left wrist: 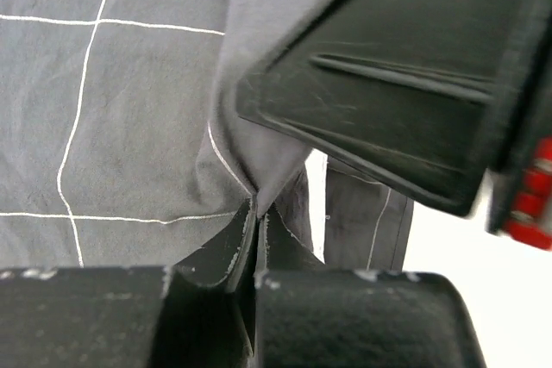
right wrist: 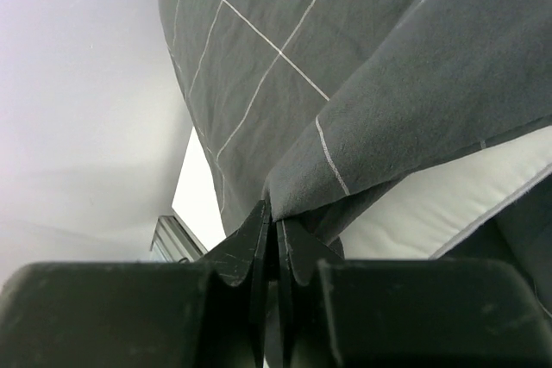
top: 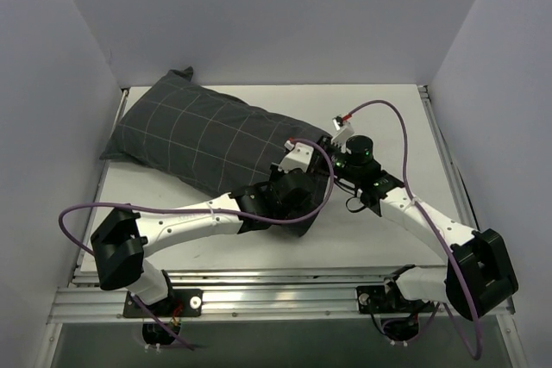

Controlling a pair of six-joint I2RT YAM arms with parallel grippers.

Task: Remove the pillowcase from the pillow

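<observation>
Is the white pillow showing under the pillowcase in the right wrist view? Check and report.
Yes, the white pillow peeks out beneath the pillowcase edge at the right of that view.

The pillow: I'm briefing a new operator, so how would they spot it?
On the white table lies a long dark checked pillowcase, slanting from the far left corner toward the middle. At its open end the pillow peeks out, plain white and unmarked, unlike the grey cloth.

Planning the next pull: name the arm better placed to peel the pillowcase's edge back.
Right, probably. The right gripper is shut on the pillowcase hem right beside the bared pillow; the left gripper pinches only a fold of cloth.
</observation>
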